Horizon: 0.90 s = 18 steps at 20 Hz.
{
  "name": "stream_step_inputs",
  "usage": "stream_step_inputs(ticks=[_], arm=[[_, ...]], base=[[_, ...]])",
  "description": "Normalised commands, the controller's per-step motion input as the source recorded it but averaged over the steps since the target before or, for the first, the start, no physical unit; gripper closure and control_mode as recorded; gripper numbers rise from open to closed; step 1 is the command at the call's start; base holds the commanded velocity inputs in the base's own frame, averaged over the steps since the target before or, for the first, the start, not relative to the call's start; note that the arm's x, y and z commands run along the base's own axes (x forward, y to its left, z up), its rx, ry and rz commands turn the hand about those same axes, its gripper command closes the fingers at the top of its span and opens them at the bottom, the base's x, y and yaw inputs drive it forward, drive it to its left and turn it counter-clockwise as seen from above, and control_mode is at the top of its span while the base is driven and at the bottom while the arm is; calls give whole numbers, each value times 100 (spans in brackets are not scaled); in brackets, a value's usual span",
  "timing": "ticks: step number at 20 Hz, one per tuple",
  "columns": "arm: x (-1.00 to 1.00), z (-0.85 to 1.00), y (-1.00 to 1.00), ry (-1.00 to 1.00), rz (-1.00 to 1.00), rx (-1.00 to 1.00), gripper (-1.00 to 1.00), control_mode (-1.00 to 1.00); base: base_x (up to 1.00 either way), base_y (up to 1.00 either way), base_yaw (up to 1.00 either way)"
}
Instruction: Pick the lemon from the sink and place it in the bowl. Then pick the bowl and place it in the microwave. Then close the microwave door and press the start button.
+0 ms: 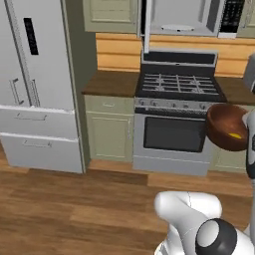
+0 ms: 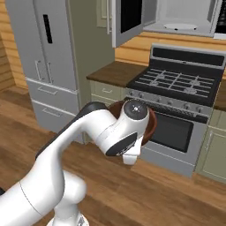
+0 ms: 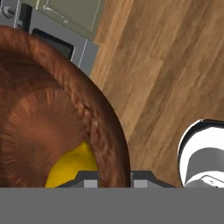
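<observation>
One bowl (image 1: 227,126) is off the counter and in the air, carried by the arm with the lemon (image 1: 234,135) lying inside it. Going left to right in the left base view: a grey fridge (image 1: 37,84) fills the 9 o'clock side, green cabinets (image 1: 108,127) stand next to it, the black stove (image 1: 175,107) sits at centre, and the bowl hangs at 3 o'clock in front of the stove's right edge. The microwave (image 1: 184,17) is at 12 o'clock above the stove, its pale interior showing and its door (image 1: 145,25) swung out toward the left. In the hand view the gripper (image 3: 114,177) sits at 6 o'clock with one dark tip either side of the bowl's rim, so it looks clamped on that rim, the lemon just inside the wall at about 9 o'clock of the tips. In the right base view the bowl (image 2: 151,123) is mostly hidden behind the wrist. What the next move turns on, I judge, is height: the microwave mouth lies well above the bowl, toward 11 o'clock from it, so the bowl must rise and travel in level, past the open door's edge, or the lemon may roll out.
</observation>
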Motion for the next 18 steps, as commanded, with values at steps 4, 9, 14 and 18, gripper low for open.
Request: stream_step_inputs(ticks=[4, 9, 14, 18], arm=[[0, 0, 0, 0, 0, 0, 100, 100], [0, 0, 0, 0, 0, 0, 100, 100], [0, 0, 0, 0, 0, 0, 100, 100], [0, 0, 0, 0, 0, 0, 100, 100]], base=[[100, -12, 0], [100, -4, 0], [100, 0, -16], [100, 16, -27]])
